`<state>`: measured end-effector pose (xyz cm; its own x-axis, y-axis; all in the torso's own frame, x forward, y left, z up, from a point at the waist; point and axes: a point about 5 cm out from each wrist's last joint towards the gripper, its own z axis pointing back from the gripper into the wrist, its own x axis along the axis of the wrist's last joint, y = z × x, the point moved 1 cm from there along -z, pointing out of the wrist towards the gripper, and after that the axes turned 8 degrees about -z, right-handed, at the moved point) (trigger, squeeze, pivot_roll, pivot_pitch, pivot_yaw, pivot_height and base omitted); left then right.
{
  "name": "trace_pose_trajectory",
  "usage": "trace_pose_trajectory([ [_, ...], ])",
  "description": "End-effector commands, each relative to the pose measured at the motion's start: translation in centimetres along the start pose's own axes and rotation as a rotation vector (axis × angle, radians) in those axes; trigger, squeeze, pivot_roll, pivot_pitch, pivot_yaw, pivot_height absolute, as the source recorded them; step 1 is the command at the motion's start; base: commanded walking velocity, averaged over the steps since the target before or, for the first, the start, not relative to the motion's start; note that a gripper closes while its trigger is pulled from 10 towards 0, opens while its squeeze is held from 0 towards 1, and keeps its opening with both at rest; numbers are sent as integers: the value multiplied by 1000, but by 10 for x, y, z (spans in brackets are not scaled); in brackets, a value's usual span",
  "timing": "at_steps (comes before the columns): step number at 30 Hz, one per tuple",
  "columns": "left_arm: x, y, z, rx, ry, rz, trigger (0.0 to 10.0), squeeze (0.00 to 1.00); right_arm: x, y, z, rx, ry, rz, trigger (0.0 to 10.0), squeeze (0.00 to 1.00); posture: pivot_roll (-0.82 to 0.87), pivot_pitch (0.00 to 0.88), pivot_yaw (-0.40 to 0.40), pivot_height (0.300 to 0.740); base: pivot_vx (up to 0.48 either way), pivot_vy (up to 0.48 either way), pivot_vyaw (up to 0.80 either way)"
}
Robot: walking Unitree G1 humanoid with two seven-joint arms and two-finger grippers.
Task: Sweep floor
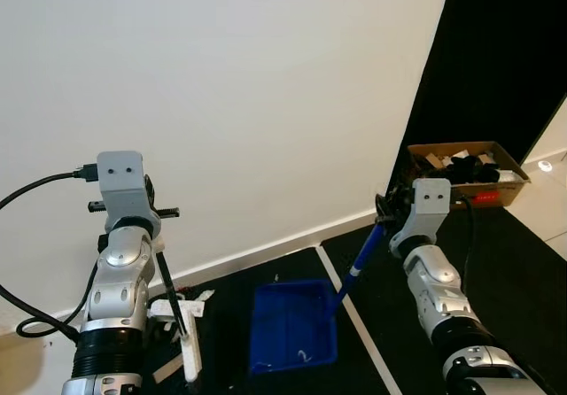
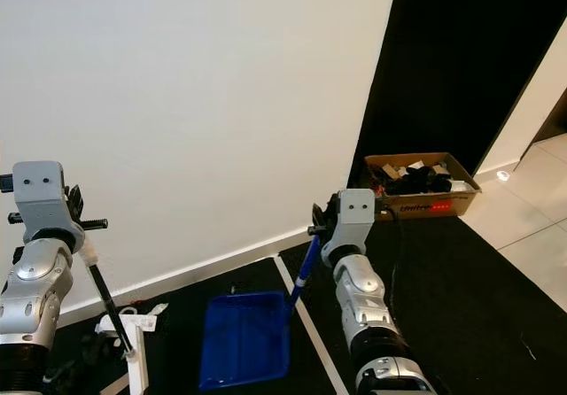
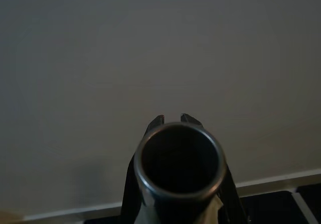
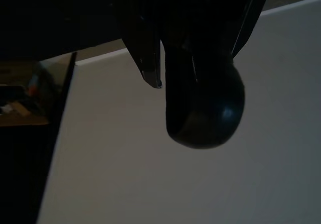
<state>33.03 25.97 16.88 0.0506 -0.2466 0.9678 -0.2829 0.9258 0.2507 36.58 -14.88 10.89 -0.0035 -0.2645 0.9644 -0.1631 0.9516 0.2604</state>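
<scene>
My left gripper is raised at the left, shut on the black broom handle. The handle slants down to a white broom head on the dark floor. In the left wrist view the handle's round end sits between the fingertips. My right gripper is shut on the top of the dustpan's blue handle. The blue dustpan rests on the floor between my arms. The handle's dark rounded tip shows beside a finger in the right wrist view.
A white wall with a baseboard stands close in front. White scraps lie by the broom head. A white tape line crosses the black floor. A cardboard box of items sits at the back right, with pale tiles beyond it.
</scene>
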Motion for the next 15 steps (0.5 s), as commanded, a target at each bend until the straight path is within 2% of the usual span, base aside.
trace_pose_trajectory([
  [1, 3, 2, 0, 14, -9, -21, 10000, 0, 4, 1, -1, 6, -31, -3, 10000, 0, 117, 49, 32, 740, 0, 0, 0],
  [4, 3, 1, 0, 6, -19, -13, 10000, 0, 4, 4, 0, 26, -41, 28, 10000, 0, 117, 49, 32, 740, 0, 0, 0],
  [6, 4, -1, 2, 9, -36, 7, 10000, 0, 2, 9, 1, 51, -42, 94, 10000, 0, 116, 52, 33, 740, 0, 0, 0],
  [12, 3, 0, 5, 49, -45, 99, 10000, 0, 7, 14, 1, 52, -95, 120, 10000, 0, 118, 58, 20, 740, 0, 0, 0],
  [15, 3, -7, 11, 20, -54, 98, 10000, 0, 13, 17, 1, 60, -134, 121, 10000, 0, 117, 60, 11, 740, 0, 0, 0],
])
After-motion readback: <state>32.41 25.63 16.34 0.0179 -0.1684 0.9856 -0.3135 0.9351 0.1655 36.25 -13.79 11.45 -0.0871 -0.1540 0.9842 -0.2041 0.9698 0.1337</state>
